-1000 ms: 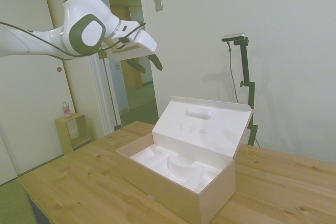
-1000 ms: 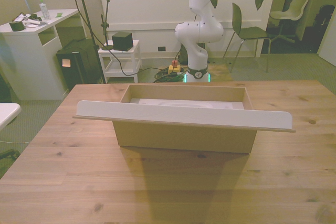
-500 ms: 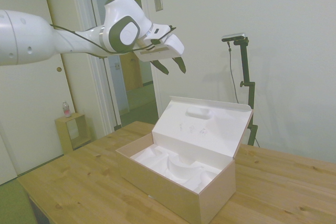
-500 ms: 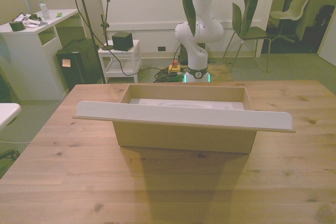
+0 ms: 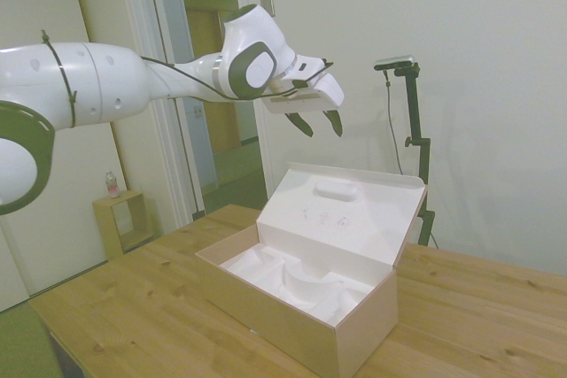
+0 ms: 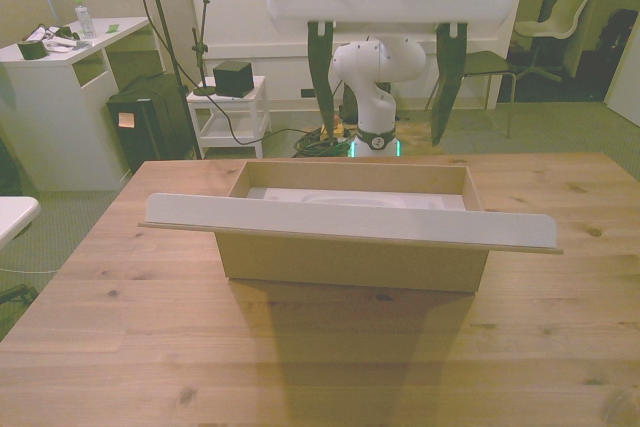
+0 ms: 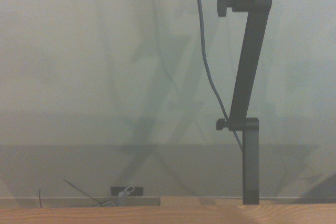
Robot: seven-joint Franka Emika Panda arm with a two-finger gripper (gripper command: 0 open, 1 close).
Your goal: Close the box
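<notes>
wooden table (image 5: pixel 478 298) bears the open box (image 5: pixel 301 294); pincer (image 5: pixel 317 122) hangs spread above.

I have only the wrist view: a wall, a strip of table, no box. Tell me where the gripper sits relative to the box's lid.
Observer: In the side view the gripper hangs in the air above the top edge of the raised white flap lid of the long tan cardboard box, touching nothing.
Operator: Give me the finger state.
Observer: In the front view the fingers are spread wide, with nothing between them.
Operator: Report the lid's angle.
Observer: In the side view it stands open, leaning back away from the box's opening, with the white moulded insert uncovered.
</notes>
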